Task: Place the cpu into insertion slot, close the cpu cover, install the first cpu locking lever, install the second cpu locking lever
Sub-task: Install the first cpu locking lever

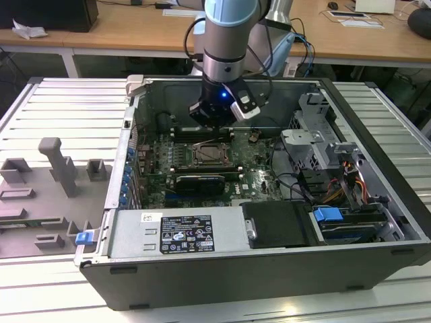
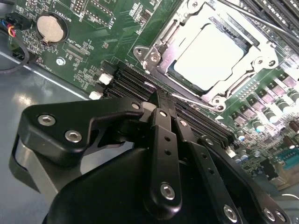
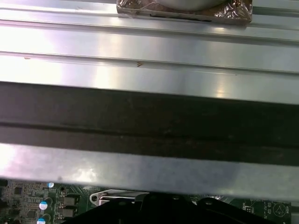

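Gripper sits low inside the open computer case, tips down at the memory slots just beside the socket. Fingers look pressed together with nothing visible between them – reads as closed and empty.

The cpu is already seated in the socket: pale metal top facing up, flat, square to the frame. The cpu cover appears folded down around it, its open centre showing the chip top. A thin wire lever runs along the socket edge nearest the gripper; whether it is latched can't be told.

Handling, as judgement: the chip is light, stiff and fragile underneath – hold by its edges only, no sideways drag. The cover is thin sheet metal, springy at the hinge. Levers are stiff sprung wire, slippery for flat pads; best pushed near the free end.

Containers: the case holds the green board, a long black card, the grey power box, cable bundles and a drive bay. The grey parts tray outside holds fixed blocks and a thin green circuit board.
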